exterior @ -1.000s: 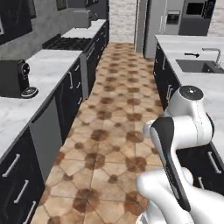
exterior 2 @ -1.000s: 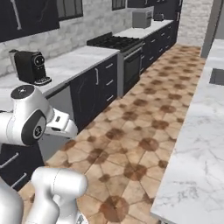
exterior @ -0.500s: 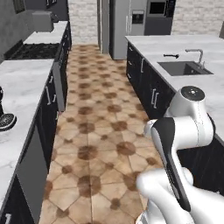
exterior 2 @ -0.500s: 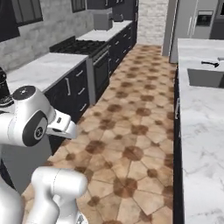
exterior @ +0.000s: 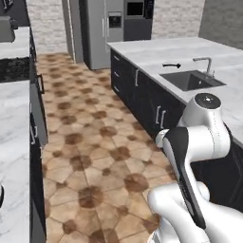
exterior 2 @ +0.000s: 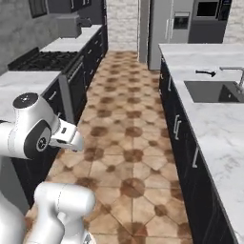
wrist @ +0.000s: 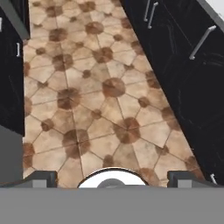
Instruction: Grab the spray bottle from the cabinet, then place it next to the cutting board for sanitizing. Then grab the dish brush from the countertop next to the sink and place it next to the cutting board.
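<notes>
A: Taking the dark grey recessed sink (exterior: 192, 80) as our marker and reading left to right, what do we have?

B: Left of it, brown-and-tan patterned floor tiles (exterior: 90, 142); just left of the basin on the white grey-veined marble countertop (exterior 2: 214, 119), a slim black long-handled dish brush (exterior: 171, 65).

A: So it is untouched?

B: We judge so. We see no green spray bottle or reddish cutting board, so both fetches seem left to do.

A: And our gripper (wrist: 112, 178)?

B: Its fingertips (wrist: 43, 177) stand well apart over the floor, released, holding nothing.
</notes>
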Controlling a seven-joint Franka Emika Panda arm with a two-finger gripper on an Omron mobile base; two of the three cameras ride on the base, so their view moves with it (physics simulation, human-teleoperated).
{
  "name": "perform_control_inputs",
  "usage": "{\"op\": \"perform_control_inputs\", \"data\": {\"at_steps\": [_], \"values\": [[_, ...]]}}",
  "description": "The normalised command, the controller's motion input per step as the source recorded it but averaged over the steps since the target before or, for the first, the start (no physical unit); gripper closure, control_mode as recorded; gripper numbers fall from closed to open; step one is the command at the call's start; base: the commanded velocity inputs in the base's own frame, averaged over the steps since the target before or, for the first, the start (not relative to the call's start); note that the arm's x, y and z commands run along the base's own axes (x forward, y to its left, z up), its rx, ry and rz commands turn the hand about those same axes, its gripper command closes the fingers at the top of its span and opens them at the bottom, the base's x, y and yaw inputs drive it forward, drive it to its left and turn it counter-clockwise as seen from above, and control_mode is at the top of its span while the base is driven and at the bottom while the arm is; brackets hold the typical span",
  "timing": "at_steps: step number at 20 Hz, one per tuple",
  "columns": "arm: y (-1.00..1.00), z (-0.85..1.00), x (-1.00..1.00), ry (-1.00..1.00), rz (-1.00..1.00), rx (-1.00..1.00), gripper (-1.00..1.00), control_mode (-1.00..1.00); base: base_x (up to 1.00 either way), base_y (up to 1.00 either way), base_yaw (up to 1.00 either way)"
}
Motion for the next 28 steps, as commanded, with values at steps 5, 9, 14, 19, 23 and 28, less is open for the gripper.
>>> {"op": "perform_control_inputs", "data": {"at_steps": [5,9,14,19,23,28], "values": [[0.0,0.0,0.0,0.0,0.0,0.0,-1.0,1.0,1.0,0.5,-0.57],[0.0,0.0,0.0,0.0,0.0,0.0,-1.0,1.0,1.0,0.57,-0.6],[0.0,0.0,0.0,0.0,0.0,0.0,-1.0,1.0,1.0,0.84,-0.61],[0.0,0.0,0.0,0.0,0.0,0.0,-1.0,1.0,1.0,0.98,-0.58],[0.0,0.0,0.0,0.0,0.0,0.0,-1.0,1.0,1.0,1.0,-0.56],[0.0,0.0,0.0,0.0,0.0,0.0,-1.0,1.0,0.84,1.0,-0.54]]}}
